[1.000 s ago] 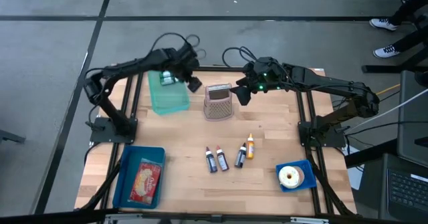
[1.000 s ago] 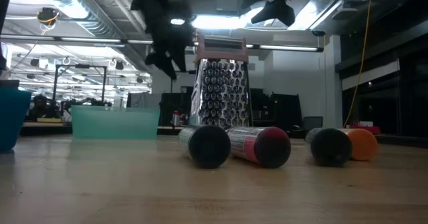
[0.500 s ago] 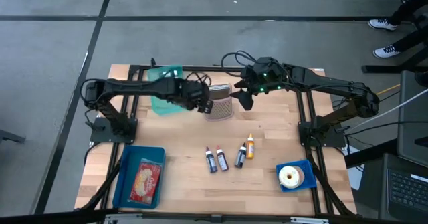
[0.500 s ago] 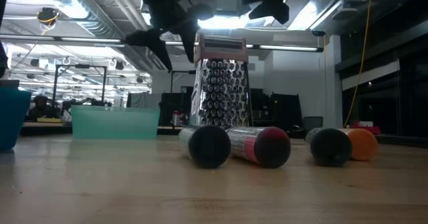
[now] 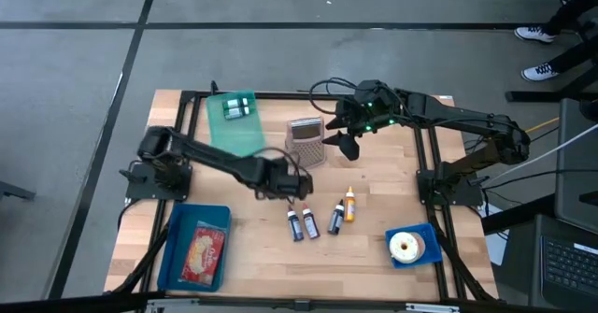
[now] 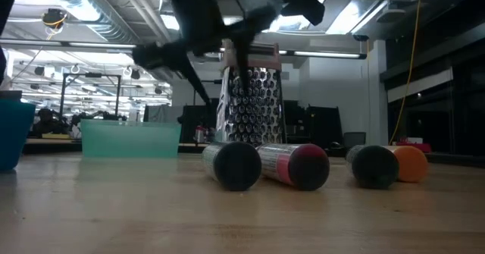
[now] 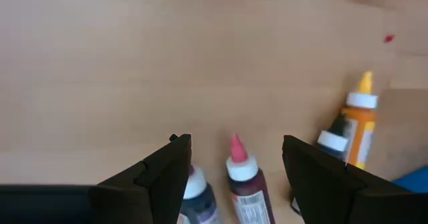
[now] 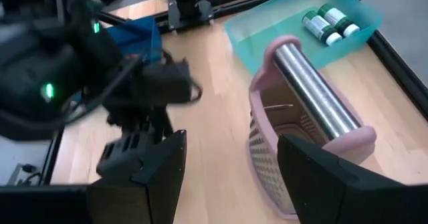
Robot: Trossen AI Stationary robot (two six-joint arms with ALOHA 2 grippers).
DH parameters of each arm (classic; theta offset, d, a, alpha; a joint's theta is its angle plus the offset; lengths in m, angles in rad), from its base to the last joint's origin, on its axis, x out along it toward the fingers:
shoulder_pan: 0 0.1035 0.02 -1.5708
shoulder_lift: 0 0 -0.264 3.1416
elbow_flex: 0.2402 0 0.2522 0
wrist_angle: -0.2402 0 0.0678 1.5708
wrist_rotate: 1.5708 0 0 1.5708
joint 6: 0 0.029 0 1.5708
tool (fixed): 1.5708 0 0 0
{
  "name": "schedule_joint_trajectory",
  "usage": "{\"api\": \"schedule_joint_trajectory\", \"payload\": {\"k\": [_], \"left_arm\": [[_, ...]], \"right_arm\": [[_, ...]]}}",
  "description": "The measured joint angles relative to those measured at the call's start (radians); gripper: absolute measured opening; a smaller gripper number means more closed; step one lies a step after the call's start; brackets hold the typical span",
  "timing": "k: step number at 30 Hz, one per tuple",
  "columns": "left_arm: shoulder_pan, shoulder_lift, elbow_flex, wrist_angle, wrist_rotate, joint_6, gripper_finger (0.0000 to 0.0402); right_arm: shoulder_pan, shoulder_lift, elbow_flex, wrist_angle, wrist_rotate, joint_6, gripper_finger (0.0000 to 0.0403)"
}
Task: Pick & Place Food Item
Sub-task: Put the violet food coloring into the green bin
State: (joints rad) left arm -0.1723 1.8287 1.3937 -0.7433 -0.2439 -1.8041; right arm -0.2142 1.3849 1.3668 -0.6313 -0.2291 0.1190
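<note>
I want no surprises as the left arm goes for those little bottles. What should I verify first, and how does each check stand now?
1. Left gripper open: ok, both fingers spread apart.
2. Left gripper empty: ok, nothing between the fingers.
3. Target in line: ok, the pink-tipped bottle lies between the fingers in the left wrist view; the white-capped bottle is close beside it.
4. Neighbours apart: not ok, the orange bottle and dark bottle lie close together.
5. Right gripper out of the way: ok, hovering open by the grater.
6. Teal bin reachable: ok, it holds two white-capped green bottles.
</note>
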Motion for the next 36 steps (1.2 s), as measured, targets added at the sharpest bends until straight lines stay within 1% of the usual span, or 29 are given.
{"api": "schedule_joint_trajectory", "payload": {"k": [3, 6, 10, 17, 21, 30, 36], "left_arm": [[-0.026, 0.072, 0.000, 0.050, 0.034, -0.071, 0.0227], [-0.041, 0.136, -0.001, 0.097, 0.089, -0.105, 0.0223], [-0.046, 0.183, -0.001, 0.166, 0.132, -0.136, 0.0218], [-0.043, 0.184, 0.000, 0.178, 0.125, -0.150, 0.0214], [-0.049, 0.184, 0.000, 0.199, 0.177, -0.139, 0.0213], [-0.100, 0.184, 0.000, 0.193, 0.264, -0.148, 0.0212], [-0.126, 0.184, 0.000, 0.141, 0.241, -0.181, 0.0212]], "right_arm": [[0.000, 0.000, 0.000, -0.016, -0.002, -0.007, 0.0232], [0.000, 0.000, 0.000, -0.033, -0.031, -0.015, 0.0232], [0.002, 0.000, 0.000, -0.043, -0.048, -0.027, 0.0232], [0.002, 0.000, 0.000, -0.059, -0.052, -0.042, 0.0232], [0.002, 0.000, 0.000, -0.069, -0.052, -0.049, 0.0232], [0.002, 0.000, 0.000, -0.069, -0.052, -0.049, 0.0232], [0.002, 0.000, 0.000, -0.067, -0.051, -0.050, 0.0232]]}}
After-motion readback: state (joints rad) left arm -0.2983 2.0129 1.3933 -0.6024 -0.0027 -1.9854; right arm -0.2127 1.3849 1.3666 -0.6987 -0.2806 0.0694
